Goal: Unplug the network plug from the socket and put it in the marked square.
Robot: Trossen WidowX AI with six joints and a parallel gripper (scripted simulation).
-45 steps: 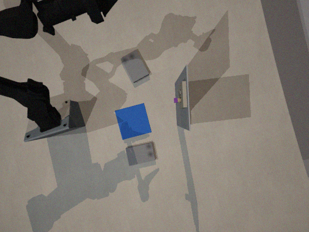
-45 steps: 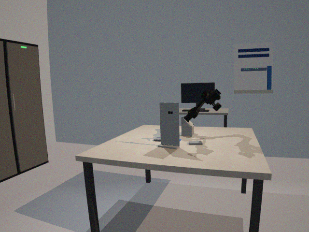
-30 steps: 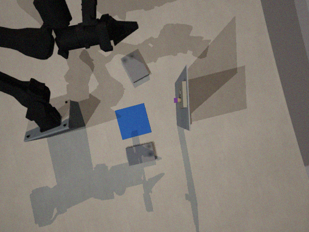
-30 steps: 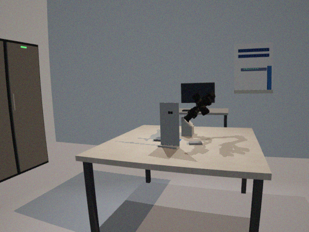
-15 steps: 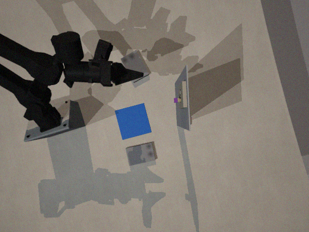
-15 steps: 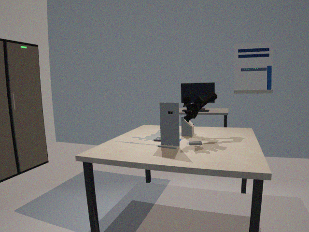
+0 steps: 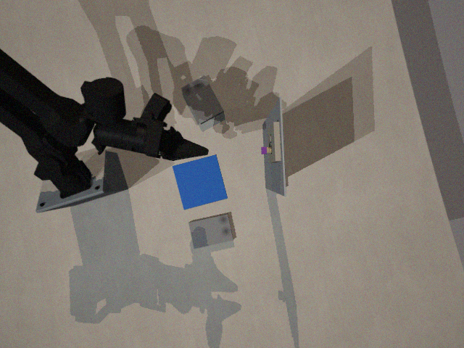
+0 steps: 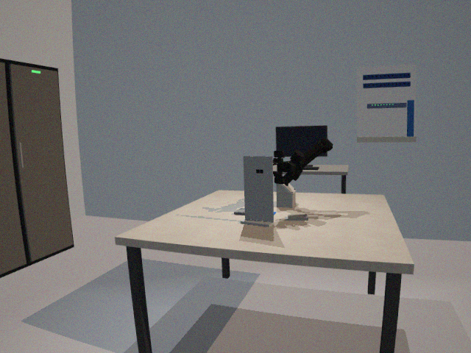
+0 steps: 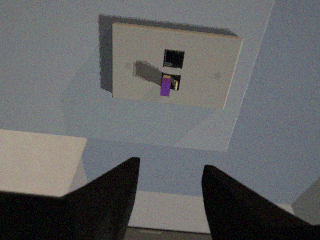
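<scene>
You have the claw (image 7: 205, 151) (image 8: 274, 168) (image 9: 171, 169) partly narrowed: in the wrist view its two dark fingertips stand apart, and nothing is between them. The plug (image 7: 266, 150) (image 9: 166, 86), showing purple and tan, is seated in one socket (image 9: 176, 76) of the pale plate (image 7: 276, 146) (image 9: 202, 70) on the upright panel (image 7: 272, 177) (image 8: 258, 197) (image 9: 145, 122). Right beside that socket you can see a second, dark opening (image 9: 174, 58) with no plug in it. From the top, your fingertips point toward the panel but are well apart from it and from the plug, so you are touching neither. They appear close to a corner of the blue square (image 7: 200, 182) (image 8: 274, 213), which lies on the counter (image 7: 337, 243) (image 8: 323, 246) between your arm's base (image 7: 40, 207) and the panel; the plug is outside that square. The exterior view puts your arm (image 7: 123, 138) (image 8: 300, 163) above the counter, with the claw partly hidden by the panel. Two grey blocks also lie on the counter, one (image 7: 212, 232) just beside the square and another (image 7: 202, 101) (image 8: 297, 218) farther off, on its opposite side. How firmly the plug is locked, you cannot tell from these views.
</scene>
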